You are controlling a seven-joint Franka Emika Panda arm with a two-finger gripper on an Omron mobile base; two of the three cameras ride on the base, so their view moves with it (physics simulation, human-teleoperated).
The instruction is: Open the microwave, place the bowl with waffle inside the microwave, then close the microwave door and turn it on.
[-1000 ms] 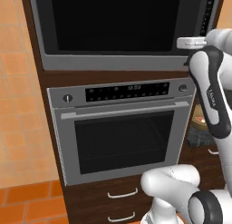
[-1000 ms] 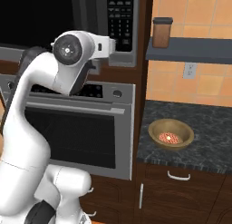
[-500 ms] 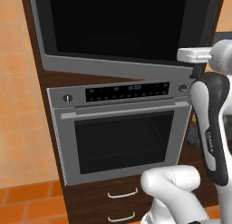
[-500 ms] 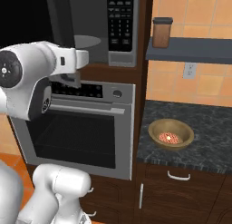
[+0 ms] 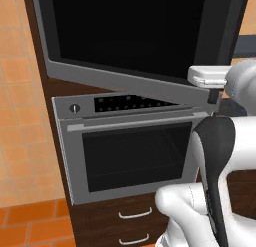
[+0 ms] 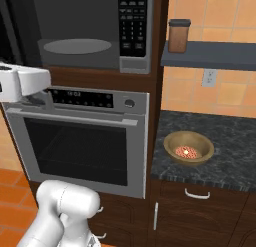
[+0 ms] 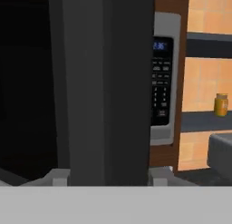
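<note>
The microwave (image 6: 95, 31) is built in above the silver oven, and its door (image 5: 135, 36), a black glass panel with a grey frame, stands swung well out. The cavity shows a grey turntable (image 6: 77, 45) beside the black keypad (image 6: 134, 21). My gripper (image 5: 214, 93) is at the door's free lower corner. In the hand view my gripper (image 7: 108, 177) is open, with its fingertips (image 7: 59, 177) wide apart on either side of the door's grey edge (image 7: 104, 82). The brown bowl with waffle (image 6: 188, 147) rests on the dark counter to the right.
The silver oven (image 6: 80, 141) with its knob and mesh window sits under the microwave. A brown canister (image 6: 178, 35) stands on the shelf above the dark speckled counter (image 6: 225, 151). Wooden drawers run below. My own white arm (image 5: 215, 161) rises close to the oven front.
The microwave door has swung steadily outward from nearly shut to partly open. My hand has moved with its free edge, away from the cabinet and leftward in the right base view.
</note>
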